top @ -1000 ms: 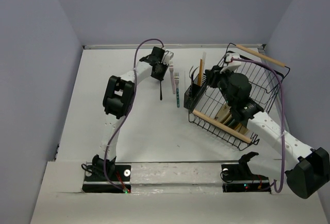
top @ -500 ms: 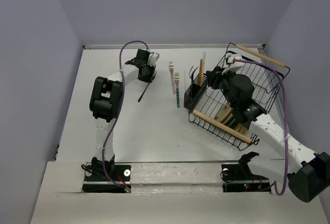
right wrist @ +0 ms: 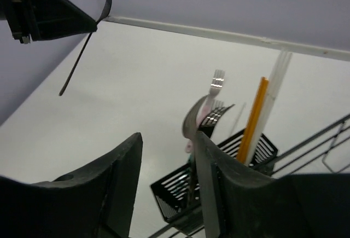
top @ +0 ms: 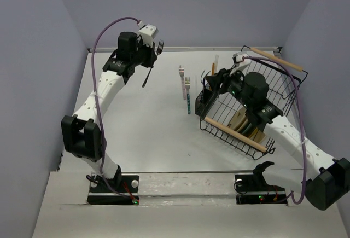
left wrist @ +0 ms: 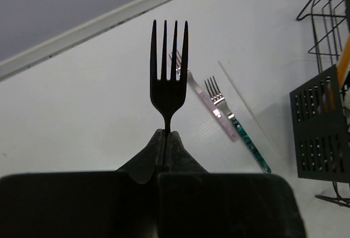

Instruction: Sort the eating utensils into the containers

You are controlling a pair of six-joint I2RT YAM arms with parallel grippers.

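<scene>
My left gripper (top: 153, 53) is shut on a black fork (top: 150, 67) and holds it in the air above the back of the table, left of centre. In the left wrist view the gripper (left wrist: 165, 134) grips the fork (left wrist: 168, 79) by its neck, tines up. A pink fork (top: 182, 82) and a teal fork (top: 188, 100) lie side by side on the table, also in the left wrist view (left wrist: 210, 104) (left wrist: 249, 142). The small black slotted holder (top: 203, 101) holds an orange chopstick (right wrist: 252, 120), a white chopstick (right wrist: 270, 104) and a black fork (right wrist: 196, 116). My right gripper (right wrist: 167, 156) is open just above the holder (right wrist: 175, 191), its black fork beside one finger.
A big black wire rack (top: 276, 87) with wooden handles (top: 235, 134) stands at the right against the holder, with plates (top: 246, 123) inside. A pale clear chopstick (left wrist: 246, 104) lies on the table beside the teal fork. The back wall edge is just behind the left gripper.
My left arm has lifted the black fork off the table and swung it up and left toward the back. My right gripper has shifted slightly left over the holder.
</scene>
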